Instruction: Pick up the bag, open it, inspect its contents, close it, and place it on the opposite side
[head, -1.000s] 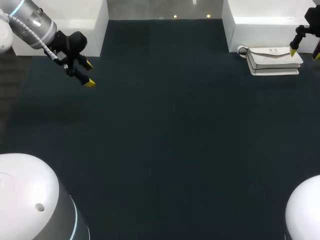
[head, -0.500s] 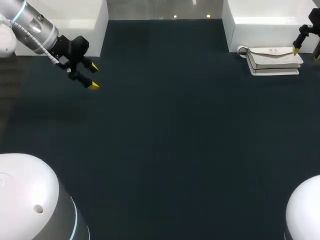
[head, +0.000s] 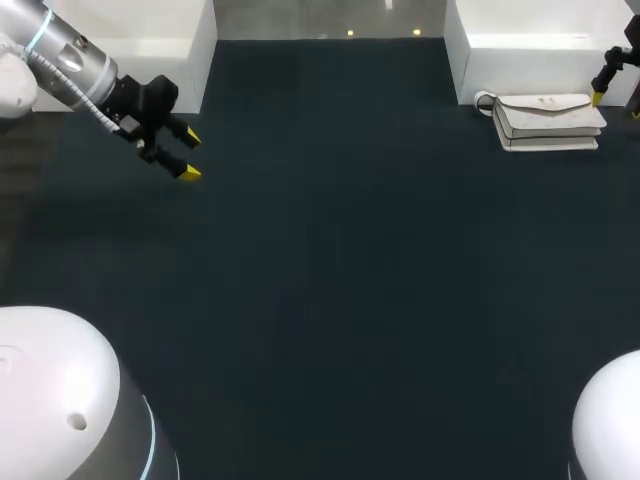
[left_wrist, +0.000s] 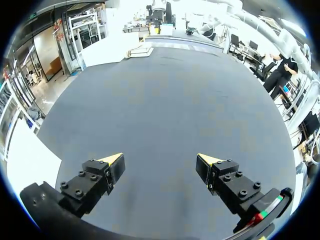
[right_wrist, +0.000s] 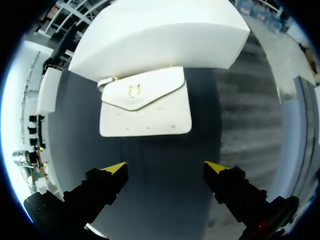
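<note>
A white flap bag (head: 548, 120) with a gold clasp lies flat on the dark table at the back right, against a white block. In the right wrist view the bag (right_wrist: 145, 107) lies just ahead of my right gripper (right_wrist: 165, 167), which is open and holds nothing. In the head view that gripper (head: 618, 98) hangs over the bag's right end at the picture's edge. My left gripper (head: 190, 155) hovers open and empty over the back left of the table. From its wrist view (left_wrist: 161, 160) the bag (left_wrist: 140, 51) is a small white shape far across the table.
White blocks stand at the back left (head: 130, 40) and back right (head: 530, 50) of the table. The two rounded white robot bases (head: 60, 400) (head: 610, 420) fill the near corners. Dark table surface (head: 340, 260) stretches between the arms.
My left gripper has shifted a little to the right and turned slightly. My right gripper has drifted toward the picture's right edge, still over the bag's right end. The bag has not moved.
</note>
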